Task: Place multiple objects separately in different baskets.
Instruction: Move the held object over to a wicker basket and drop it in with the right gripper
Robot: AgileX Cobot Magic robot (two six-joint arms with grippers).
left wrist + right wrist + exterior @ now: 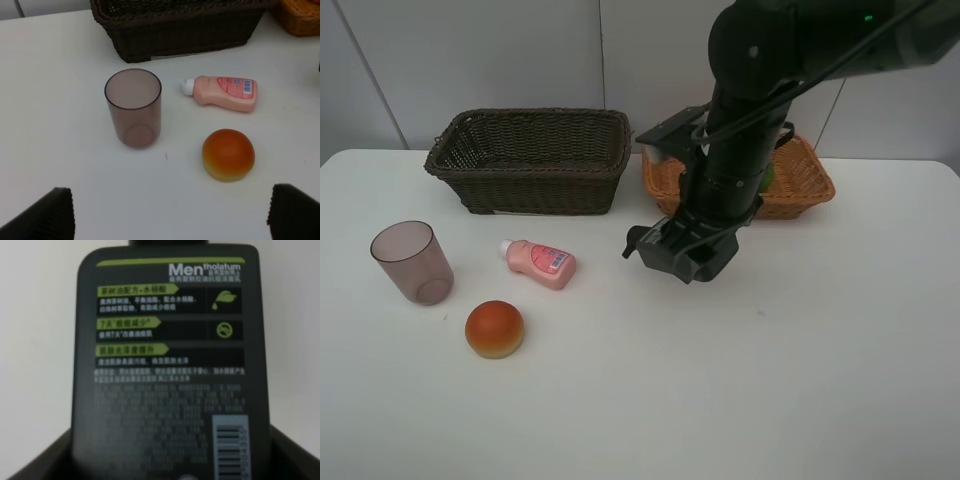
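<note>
My right gripper is low over the table in front of the light tan basket. It is shut on the dark flat pump bottle, whose label fills the right wrist view between the fingers. The mauve cup stands upright at the left. The pink white-capped bottle lies on its side. The red-orange peach-like fruit sits in front of it. The dark brown basket stands behind them. My left gripper is open and empty, above the table short of the cup and fruit.
A bit of green fruit shows in the light tan basket behind my right arm; the rest of its inside is hidden. The orange is not in view. The white table runs to a grey wall at the back.
</note>
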